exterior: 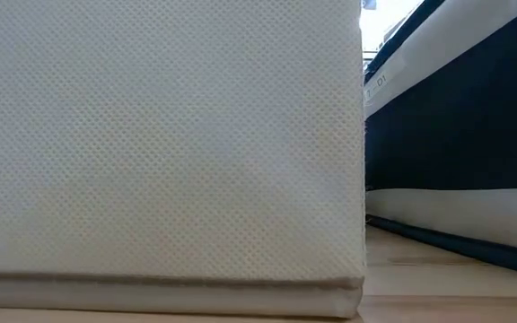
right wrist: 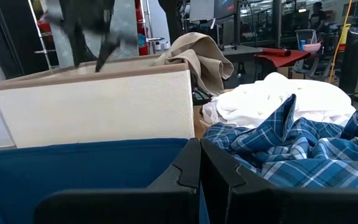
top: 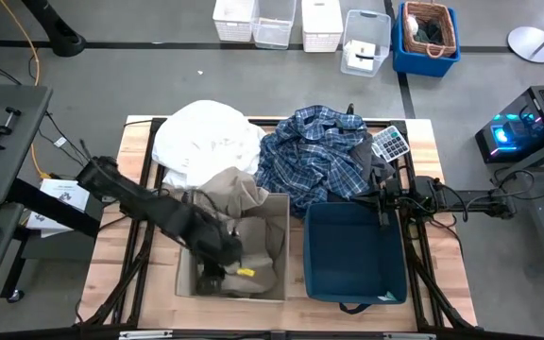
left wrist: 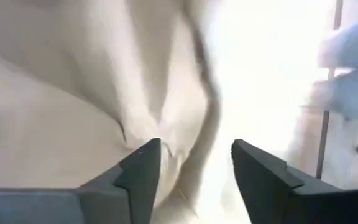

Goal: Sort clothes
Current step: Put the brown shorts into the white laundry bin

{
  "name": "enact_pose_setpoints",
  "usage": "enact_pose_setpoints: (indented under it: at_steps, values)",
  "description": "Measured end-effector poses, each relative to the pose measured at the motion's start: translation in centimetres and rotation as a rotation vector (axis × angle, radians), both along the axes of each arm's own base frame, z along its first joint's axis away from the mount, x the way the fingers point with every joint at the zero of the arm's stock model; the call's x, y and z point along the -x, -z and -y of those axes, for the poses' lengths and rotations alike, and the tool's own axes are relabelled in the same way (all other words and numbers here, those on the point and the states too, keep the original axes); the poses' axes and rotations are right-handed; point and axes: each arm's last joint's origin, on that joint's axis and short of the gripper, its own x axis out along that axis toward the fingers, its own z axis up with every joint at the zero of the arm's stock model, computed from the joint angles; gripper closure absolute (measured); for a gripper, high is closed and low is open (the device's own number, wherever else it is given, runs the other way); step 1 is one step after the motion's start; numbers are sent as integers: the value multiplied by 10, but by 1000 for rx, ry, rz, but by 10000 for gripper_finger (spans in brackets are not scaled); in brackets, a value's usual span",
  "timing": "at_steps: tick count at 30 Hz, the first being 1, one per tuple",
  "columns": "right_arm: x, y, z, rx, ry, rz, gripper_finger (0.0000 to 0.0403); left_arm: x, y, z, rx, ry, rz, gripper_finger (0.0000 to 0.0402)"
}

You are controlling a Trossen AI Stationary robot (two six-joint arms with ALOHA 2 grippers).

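Observation:
My left gripper [top: 217, 263] reaches down into the beige bin [top: 279, 247] and is open [left wrist: 194, 163]. The beige-tan garment [top: 239, 194] hangs over the bin's far rim, with part of it inside the bin, in front of the fingers [left wrist: 73, 118]. The white garment [top: 206, 137] and the blue-and-white plaid shirt [top: 319, 156] lie heaped on the table behind the bins. A dark grey garment [top: 374, 162] shows at the plaid shirt's right edge. My right gripper [top: 383, 210] is shut and empty [right wrist: 201, 165] at the navy bin's [top: 352, 253] far right corner. My left gripper stands open, pointing down into the beige bin, with the beige-tan garment's folds [left wrist: 160, 124] right in front of its fingers. I cannot tell whether the fingers touch the cloth.
The beige bin [exterior: 151, 135] and the navy bin [exterior: 456, 135] stand side by side at the table's near edge. A calculator [top: 390, 144] lies at the table's far right. White baskets [top: 277, 21] and a blue bin [top: 426, 38] stand on the floor beyond the table.

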Motion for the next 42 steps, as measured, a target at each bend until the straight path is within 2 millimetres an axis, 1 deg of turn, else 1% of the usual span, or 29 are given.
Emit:
enact_pose_setpoints:
  at_steps: [2,3,5,6,7,9,12,14,16,17,19,22,24,27,30,32,34,37,40,42]
  values:
    - [0,0,0,0,0,0,402,9,-29,-15,-115,-75,52,196]
    - [0,0,0,0,0,0,402,16,-43,-26,-197,-140,86,194]
    - [0,0,0,0,0,0,402,29,-64,-52,-374,-312,134,191]
    - [0,0,0,0,0,0,402,36,-71,-67,-426,-408,141,191]
    - [0,0,0,0,0,-1,402,40,-75,-84,-442,-501,129,191]
    - [0,0,0,0,0,-1,402,43,-76,-117,-429,-651,76,191]
    - [0,0,0,0,0,0,402,41,-67,-165,-439,-784,-1,190]
    - [0,0,0,0,-1,-1,402,45,-60,-197,-461,-873,-61,190]
    - [0,0,0,0,0,-1,402,49,-47,-228,-449,-963,-132,190]
    - [0,0,0,0,0,-1,402,50,-38,-242,-412,-1008,-155,190]
    - [0,0,0,0,0,-1,402,50,-16,-265,-278,-1070,-185,190]
    - [0,0,0,0,0,-1,402,49,19,-290,-65,-1134,-157,190]
    - [0,0,0,0,0,-1,402,49,43,-299,39,-1179,-165,190]
    - [0,0,0,0,0,-1,402,52,74,-303,98,-1223,-222,190]
    - [0,0,0,0,0,-1,402,53,95,-304,118,-1260,-245,190]
    - [0,0,0,0,0,-1,402,51,105,-303,158,-1251,-254,190]
    - [0,0,0,0,0,-1,402,48,109,-299,214,-1214,-266,190]
    - [0,0,0,0,0,-1,402,43,108,-290,325,-1094,-257,190]
    - [0,0,0,0,0,-2,402,39,100,-276,449,-966,-229,190]
    - [0,0,0,0,0,-2,402,38,90,-267,493,-895,-199,190]
